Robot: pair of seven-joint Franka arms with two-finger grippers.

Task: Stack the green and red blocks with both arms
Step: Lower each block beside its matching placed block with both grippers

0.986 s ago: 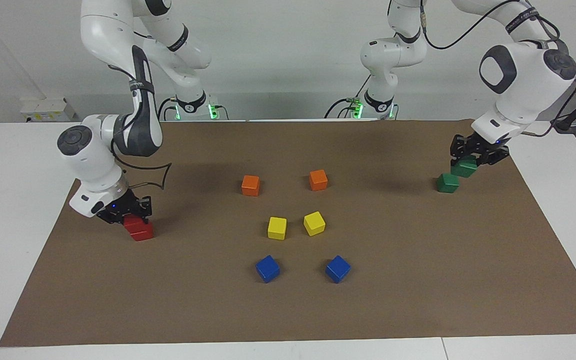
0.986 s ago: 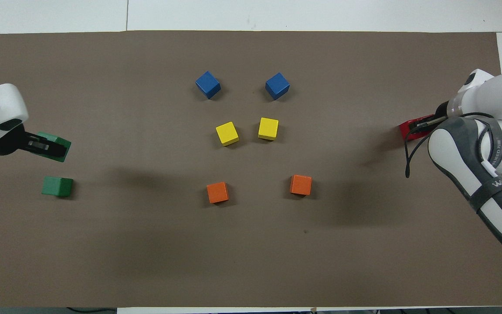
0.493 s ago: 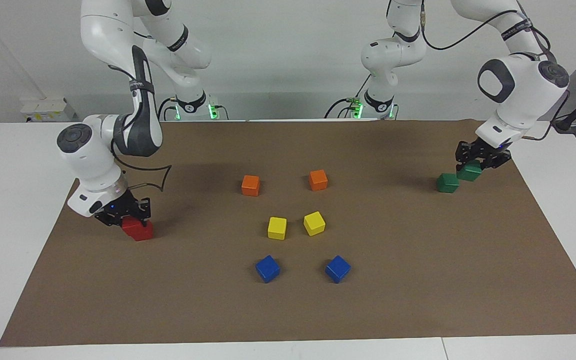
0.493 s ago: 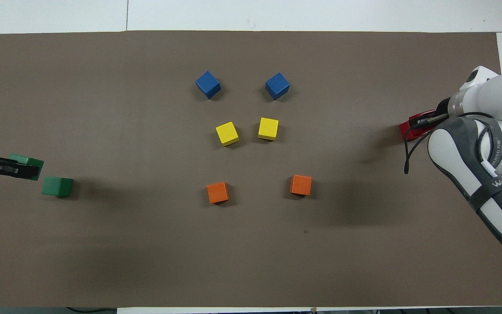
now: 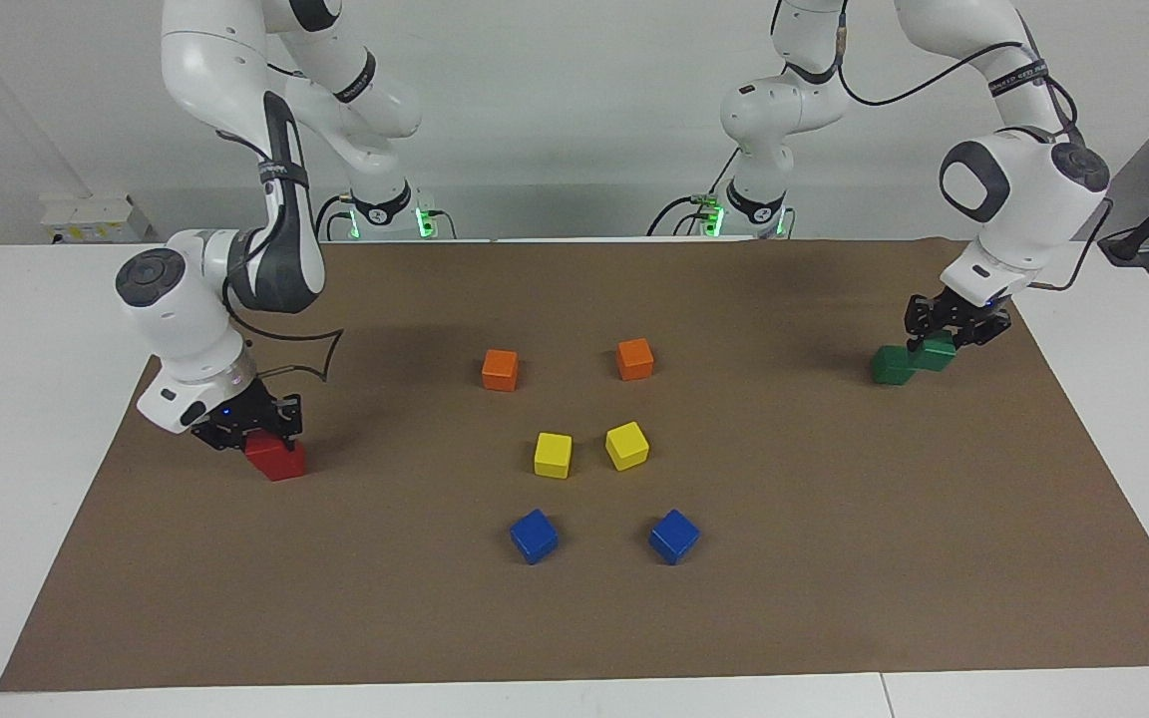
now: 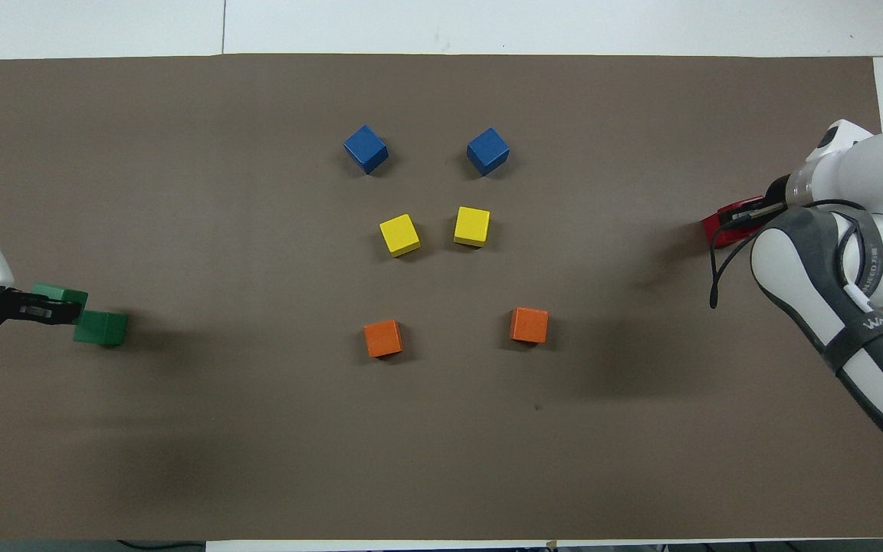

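A: Is any writing readable here?

B: Barely. In the overhead view, a dark strap [image 6: 867,330] round the right arm [image 6: 802,268] carries white letters starting "WA"; the rest can't be made out. Print on that arm's white wrist [image 6: 874,261] is too small to read.

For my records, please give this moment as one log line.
left fingers: shut on small green cube | right fingers: shut on small red cube
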